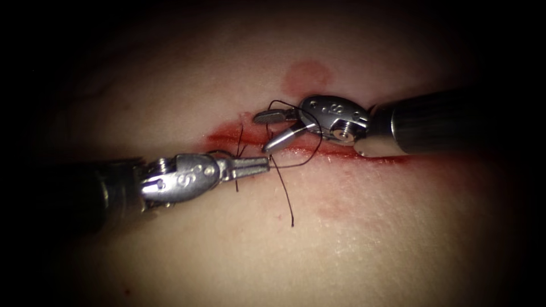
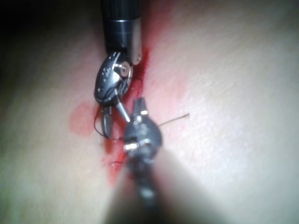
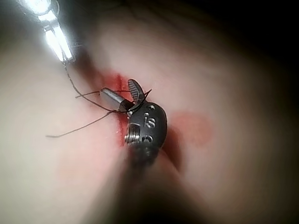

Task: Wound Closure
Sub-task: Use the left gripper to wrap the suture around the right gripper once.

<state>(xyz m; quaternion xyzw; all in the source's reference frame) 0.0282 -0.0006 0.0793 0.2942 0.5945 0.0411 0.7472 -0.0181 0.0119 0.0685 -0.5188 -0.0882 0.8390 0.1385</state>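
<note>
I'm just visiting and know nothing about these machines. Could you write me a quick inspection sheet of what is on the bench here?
Surface: pale pink pork-belly tissue, with a reddened cut running across it.
Job's things: thin dark thread loops around the right tool's jaws and trails a loose end below the cut. Curved needle: cannot be made out.
Clutter: red fluid along the cut; a faint red stain above it.
Grippers: left arm's silver tool shut, thread at its tip; right arm's silver tool open, astride thread, gripping nothing.
Cables: nothing seen.
Surroundings: dark.
</note>
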